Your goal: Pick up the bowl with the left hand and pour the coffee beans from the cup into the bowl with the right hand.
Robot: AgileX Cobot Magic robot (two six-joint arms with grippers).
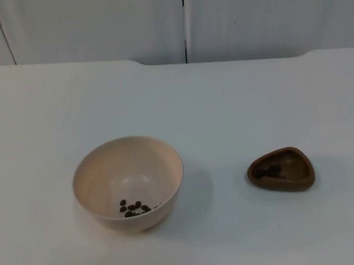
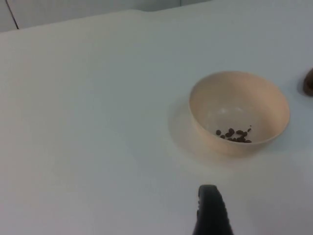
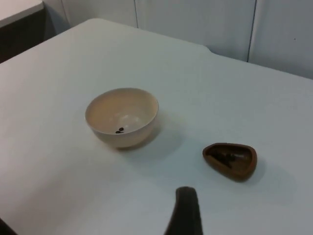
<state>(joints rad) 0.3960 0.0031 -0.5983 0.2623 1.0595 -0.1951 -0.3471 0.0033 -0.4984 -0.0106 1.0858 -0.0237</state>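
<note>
Resting on the white tabletop (image 1: 234,100), the cream bowl (image 1: 128,184) stands upright toward the near edge on the left arm's side, and the brown cup (image 1: 281,169), a shallow, rounded-triangular dish, sits well apart from it toward the right arm's side, at about the same depth from the near edge. A few coffee beans (image 1: 133,208) lie in the bottom of the bowl; a small dark heap of beans can be made out inside the cup. Both vessels stand free, touched by nothing.

The left pincer (image 2: 211,210) hangs above the tabletop, short of the bowl, with bare surface between its fingertip and the bowl's wall. The right pincer (image 3: 184,210) likewise hangs back from the cup, with the bowl farther off beyond it. The right one is partly open, though only a single fingertip of it is visible; whether the left one is released or clenched cannot be told, since a single fingertip of it, too, is visible. Neither holds anything.

Judged from its look, the bowl is light, rigid and smooth, probably plastic; its curved wall may slip, so the rim is the likeliest place to pinch, one finger inside and one outside, away from the beans. The cup appears small, stiff and low, with a thick rim; a grip across its rim at the broad end would leave the narrower corner free as a spout. Tilting either vessel too early risks scattering beans.
</note>
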